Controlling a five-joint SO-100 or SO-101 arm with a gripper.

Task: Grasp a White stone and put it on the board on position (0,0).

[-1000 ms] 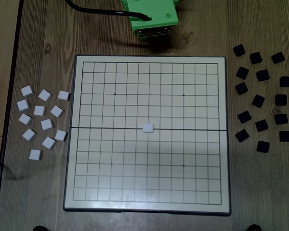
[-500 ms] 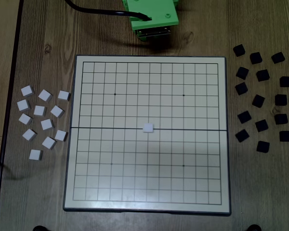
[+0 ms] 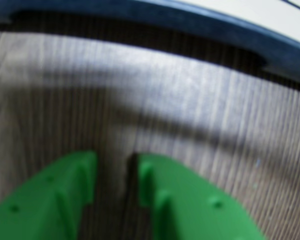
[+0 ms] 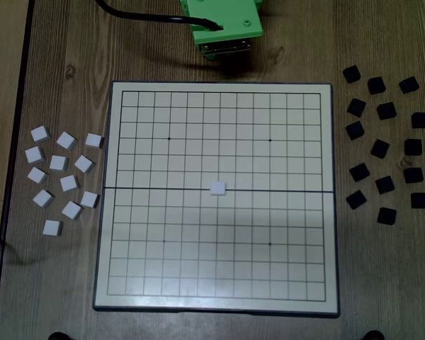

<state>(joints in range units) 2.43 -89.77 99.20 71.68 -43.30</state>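
Observation:
A white stone (image 4: 217, 188) lies flat on the board (image 4: 142, 269), on the thick fold line at the middle, covering the position (0,0) crossing. Nothing touches it. Several more white stones (image 4: 62, 173) lie loose on the wood left of the board. In the fixed view the green arm (image 4: 223, 25) is folded back beyond the board's far edge. The wrist view shows my gripper (image 3: 115, 162) low over bare wood, its green fingers (image 3: 65, 200) drawn together with only a narrow slit and nothing between them. The board's dark rim (image 3: 190, 22) crosses the top of that view.
Several black tiles (image 4: 384, 142) are scattered on the wooden table right of the board. A black cable (image 4: 138, 15) runs from the arm toward the upper left. A dark strip (image 4: 18, 142) borders the table's left side.

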